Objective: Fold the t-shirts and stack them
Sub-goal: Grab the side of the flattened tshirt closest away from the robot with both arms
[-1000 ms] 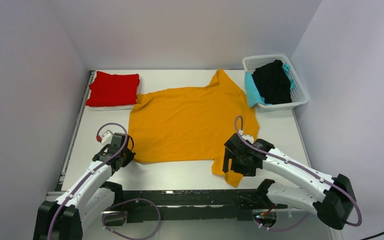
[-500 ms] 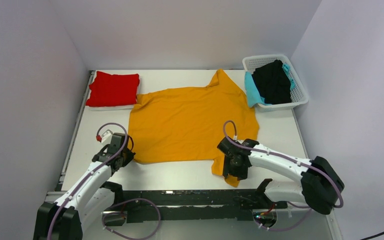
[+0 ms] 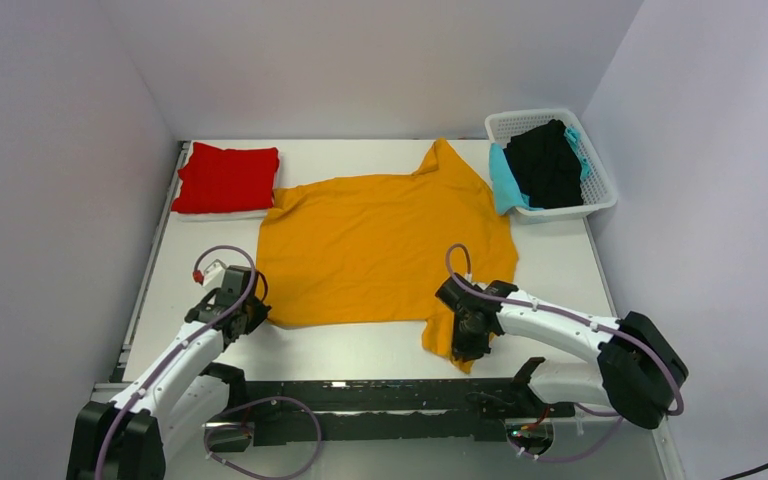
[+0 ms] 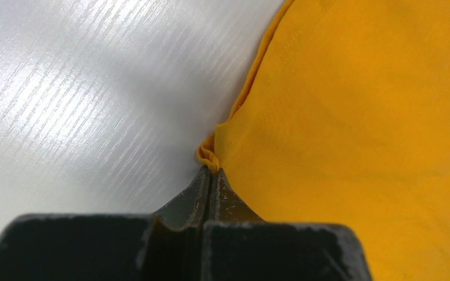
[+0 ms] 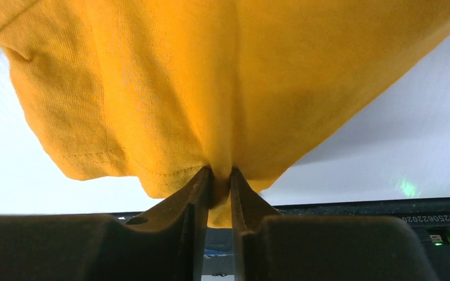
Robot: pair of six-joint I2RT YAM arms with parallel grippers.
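Note:
An orange t-shirt [image 3: 385, 245] lies spread flat in the middle of the white table. My left gripper [image 3: 257, 314] is shut on the shirt's near left corner; the wrist view shows a small pinch of orange hem [image 4: 210, 157] at the closed fingertips. My right gripper [image 3: 465, 345] is closing on the near right sleeve [image 3: 457, 338], with a fold of orange cloth [image 5: 220, 175] between its fingers and the sleeve draped above them. A folded red t-shirt [image 3: 225, 178] rests at the far left of the table.
A white basket [image 3: 600, 185] at the far right holds black [image 3: 545, 165] and turquoise [image 3: 505, 185] garments. The table's front edge and the black rail [image 3: 380, 410] run just on the near side of my right gripper. White walls close in both sides.
My right gripper has come down onto the near sleeve and is closing on the cloth. The left arm has stayed still with its grip on the corner.

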